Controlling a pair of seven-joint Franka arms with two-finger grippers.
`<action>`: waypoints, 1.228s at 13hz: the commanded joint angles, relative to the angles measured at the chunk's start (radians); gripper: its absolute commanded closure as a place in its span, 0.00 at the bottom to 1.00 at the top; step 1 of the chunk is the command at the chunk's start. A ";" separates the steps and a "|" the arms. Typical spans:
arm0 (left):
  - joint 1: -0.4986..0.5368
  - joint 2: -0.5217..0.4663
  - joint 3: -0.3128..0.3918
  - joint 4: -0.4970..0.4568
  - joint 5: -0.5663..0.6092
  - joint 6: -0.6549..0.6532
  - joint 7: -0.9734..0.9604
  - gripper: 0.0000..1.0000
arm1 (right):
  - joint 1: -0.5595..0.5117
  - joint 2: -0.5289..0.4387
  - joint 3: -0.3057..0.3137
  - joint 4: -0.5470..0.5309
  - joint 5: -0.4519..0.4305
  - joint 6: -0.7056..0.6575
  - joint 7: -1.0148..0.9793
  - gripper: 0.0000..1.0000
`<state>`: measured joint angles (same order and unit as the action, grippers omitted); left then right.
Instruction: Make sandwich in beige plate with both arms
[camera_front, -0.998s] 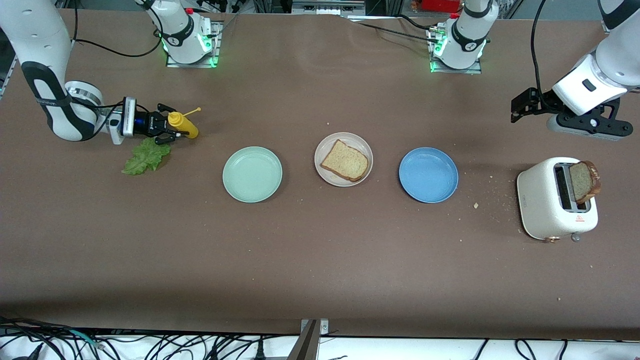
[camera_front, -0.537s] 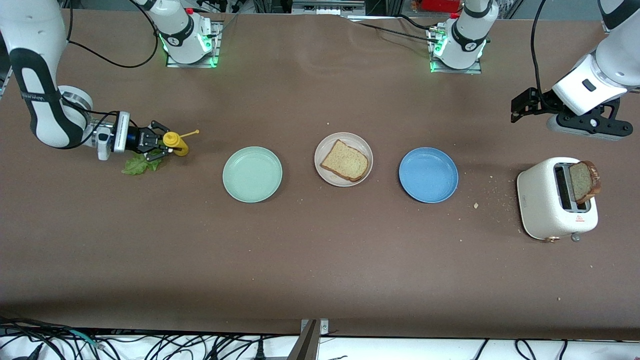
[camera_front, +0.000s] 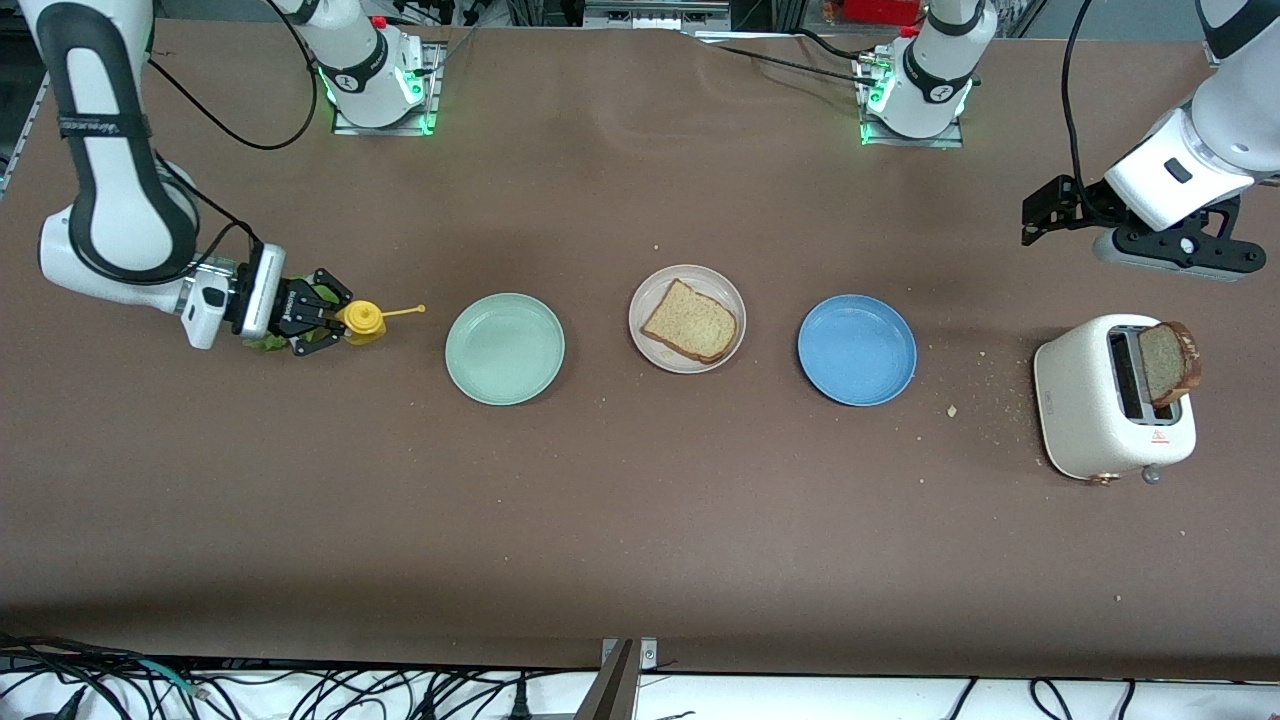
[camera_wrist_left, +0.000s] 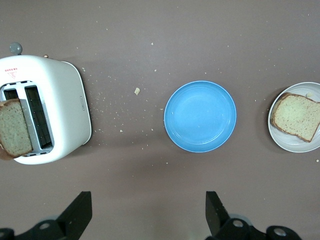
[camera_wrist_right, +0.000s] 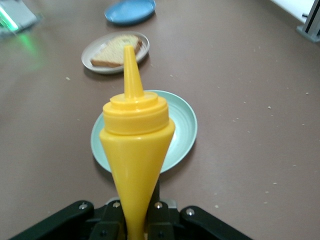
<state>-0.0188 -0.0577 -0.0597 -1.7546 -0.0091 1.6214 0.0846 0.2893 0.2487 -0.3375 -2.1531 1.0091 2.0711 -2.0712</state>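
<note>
- Since a second ago your right claw (camera_front: 335, 322) has swung nearer the front camera, carrying the yellow squeeze bottle (camera_front: 364, 320) with it, and now covers most of the lettuce leaf (camera_front: 262, 344); its fingers have closed down on the bottle's base.
- You now hold that bottle lying sideways, its thin nozzle aimed along the bench (camera_front: 640, 520) toward the mint plate (camera_front: 505, 349).
- Your target, the beige plate (camera_front: 687, 318), sits mid-bench between the mint plate and the blue plate (camera_front: 857, 349), so it lies in the direction the nozzle points, past the mint plate.
- One brown slice of bread (camera_front: 690, 321) with a darker crust lies flat in it, uncovered.
- Your left claw (camera_wrist_left: 145, 220) waits spread wide and empty, over the bench near the toaster (camera_front: 1112, 410), where a second slice (camera_front: 1168, 362) stands up from a slot.
</note>
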 joint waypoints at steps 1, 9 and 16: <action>-0.003 0.009 0.000 0.023 -0.003 -0.017 0.000 0.00 | 0.124 -0.055 -0.005 0.025 -0.111 0.125 0.191 1.00; -0.003 0.009 0.000 0.027 -0.003 -0.017 0.000 0.00 | 0.485 -0.046 0.003 0.166 -0.785 0.310 1.070 1.00; -0.003 0.019 0.000 0.038 -0.003 -0.015 0.001 0.00 | 0.735 0.050 0.003 0.212 -1.314 0.246 1.784 1.00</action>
<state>-0.0191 -0.0549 -0.0605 -1.7487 -0.0091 1.6215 0.0846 0.9781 0.2600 -0.3212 -1.9951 -0.2140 2.3691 -0.3976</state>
